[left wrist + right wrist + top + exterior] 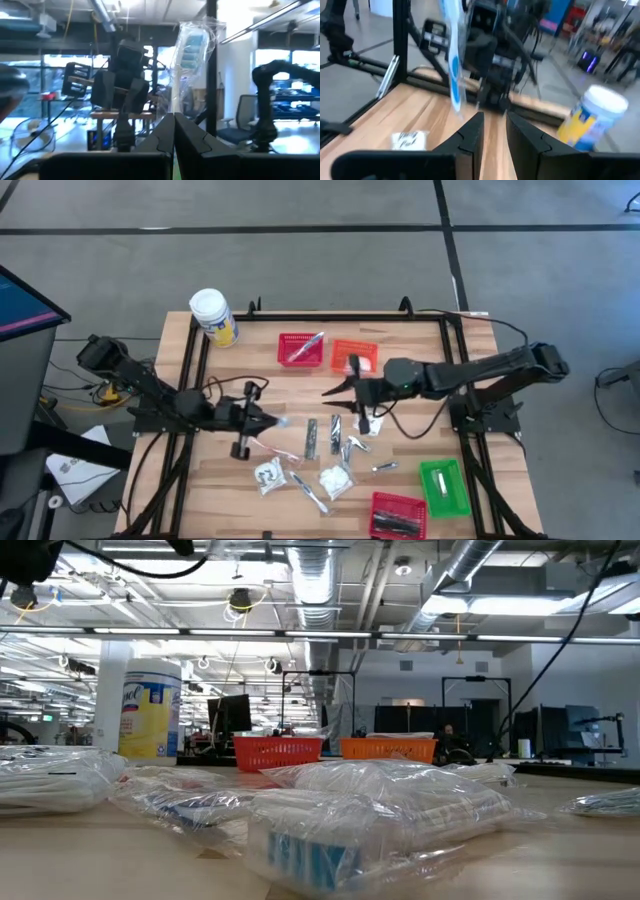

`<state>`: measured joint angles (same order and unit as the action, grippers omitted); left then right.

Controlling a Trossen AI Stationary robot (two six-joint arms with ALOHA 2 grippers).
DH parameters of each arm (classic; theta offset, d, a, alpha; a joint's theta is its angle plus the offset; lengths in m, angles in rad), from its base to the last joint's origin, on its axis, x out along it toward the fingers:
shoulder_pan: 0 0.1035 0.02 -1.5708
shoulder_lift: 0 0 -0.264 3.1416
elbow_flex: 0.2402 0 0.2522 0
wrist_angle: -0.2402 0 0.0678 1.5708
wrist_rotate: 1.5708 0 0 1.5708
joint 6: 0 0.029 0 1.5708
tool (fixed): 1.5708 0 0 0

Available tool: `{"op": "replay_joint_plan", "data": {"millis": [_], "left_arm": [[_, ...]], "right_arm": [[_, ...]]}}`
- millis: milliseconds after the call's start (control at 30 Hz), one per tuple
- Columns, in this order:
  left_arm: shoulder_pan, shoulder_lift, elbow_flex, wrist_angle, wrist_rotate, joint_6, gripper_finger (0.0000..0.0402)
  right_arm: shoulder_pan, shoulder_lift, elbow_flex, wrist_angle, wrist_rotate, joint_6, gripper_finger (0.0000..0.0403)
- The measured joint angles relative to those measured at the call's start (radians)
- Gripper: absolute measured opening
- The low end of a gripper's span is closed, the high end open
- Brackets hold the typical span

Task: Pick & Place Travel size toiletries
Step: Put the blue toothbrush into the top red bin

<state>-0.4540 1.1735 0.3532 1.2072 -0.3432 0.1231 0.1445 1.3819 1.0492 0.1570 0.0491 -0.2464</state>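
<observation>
My left gripper (268, 420) is over the table's left half, shut on a long clear-wrapped blue-and-white toiletry (190, 47). The same packet (452, 60) shows upright in the right wrist view. My right gripper (335, 388) hovers near the table's middle and faces the left one. It is open, with nothing between its fingers (492, 132). Several other wrapped packets and slim silver sticks (330, 455) lie flat on the wood toward the near edge. They fill the foreground of the low view (390, 805), where neither gripper shows. My left gripper pinches the packet's lower end (174, 109) between its two shut fingers. The fingers come from the table's left, slanting a little upward. The packet stands upright above the fingertips, lifted clear of the table.
A red basket (300, 348) and an orange basket (355, 355) stand at the far middle. A green basket (443, 485) and another red one (398, 515) sit at the near right. A yellow jar with a white lid (213, 317) is at the far left corner.
</observation>
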Motion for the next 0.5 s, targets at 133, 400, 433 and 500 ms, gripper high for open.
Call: {"op": "replay_joint_plan", "data": {"millis": [133, 400, 433, 500], "left_arm": [[0.0, -0.004, -0.009, 0.029, 0.05, 0.004, 0.0], [0.001, -0.002, -0.009, 0.03, 0.062, 0.007, 0.0], [0.001, -0.002, -0.009, 0.031, 0.062, 0.007, 0.0], [0.001, -0.002, -0.009, 0.031, 0.062, 0.008, 0.0]], "right_arm": [[0.017, 0.035, 0.0, 0.114, 0.002, -0.034, 0.0075], [0.057, 0.114, 0.001, 0.242, -0.001, -0.092, 0.0077], [0.06, 0.125, 0.001, 0.244, -0.001, -0.099, 0.0079], [0.065, 0.159, 0.028, 0.242, 0.001, -0.101, 0.009]]}}
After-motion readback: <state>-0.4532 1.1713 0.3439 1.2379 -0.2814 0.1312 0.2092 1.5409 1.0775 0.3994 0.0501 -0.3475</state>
